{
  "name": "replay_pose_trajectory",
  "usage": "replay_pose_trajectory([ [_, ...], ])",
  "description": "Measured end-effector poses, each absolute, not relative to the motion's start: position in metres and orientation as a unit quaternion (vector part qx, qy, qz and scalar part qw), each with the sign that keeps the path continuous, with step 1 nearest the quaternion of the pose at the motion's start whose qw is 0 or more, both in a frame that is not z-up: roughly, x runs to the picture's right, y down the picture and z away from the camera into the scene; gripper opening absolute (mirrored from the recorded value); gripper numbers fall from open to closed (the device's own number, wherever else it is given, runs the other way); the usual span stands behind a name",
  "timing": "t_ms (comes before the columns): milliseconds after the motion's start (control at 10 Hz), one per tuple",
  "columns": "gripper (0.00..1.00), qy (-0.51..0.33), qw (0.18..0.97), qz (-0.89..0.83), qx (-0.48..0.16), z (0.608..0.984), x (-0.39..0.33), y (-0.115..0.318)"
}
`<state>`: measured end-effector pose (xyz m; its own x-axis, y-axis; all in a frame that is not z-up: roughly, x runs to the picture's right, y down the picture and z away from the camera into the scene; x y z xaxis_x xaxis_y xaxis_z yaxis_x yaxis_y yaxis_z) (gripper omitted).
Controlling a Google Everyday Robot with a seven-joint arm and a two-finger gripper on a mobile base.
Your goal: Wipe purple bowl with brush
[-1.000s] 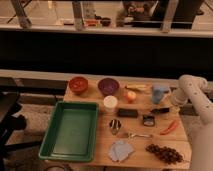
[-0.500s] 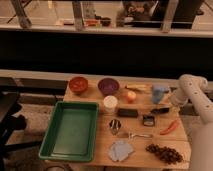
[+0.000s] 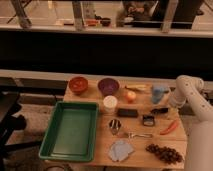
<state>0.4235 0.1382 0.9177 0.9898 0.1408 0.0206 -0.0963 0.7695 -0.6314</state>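
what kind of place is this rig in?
Likely a robot test area in an office or lab: wooden table staged with a green tray and purple bowl, glass panels behind, gripper at the table's right edge.

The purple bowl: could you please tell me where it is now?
In the camera view the purple bowl sits at the table's far edge, right of the red-orange bowl, behind the white cup; the gripper is at the table's right edge.

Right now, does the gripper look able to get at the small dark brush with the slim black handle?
Probably yes: the gripper sits close beside the brush, at the wooden table's right edge, and nothing visible stands between them.
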Motion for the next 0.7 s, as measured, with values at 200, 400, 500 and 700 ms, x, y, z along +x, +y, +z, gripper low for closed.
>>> replay_pose_trajectory([
  [200,0.19,-0.034,0.941,0.063,-0.331,0.917,0.424,0.136],
  [400,0.03,-0.033,0.941,0.062,-0.331,0.917,0.424,0.136],
  [500,0.00,-0.033,0.941,0.062,-0.331,0.917,0.424,0.136],
  [700,0.00,-0.051,0.947,0.051,-0.314,0.911,0.418,0.124],
])
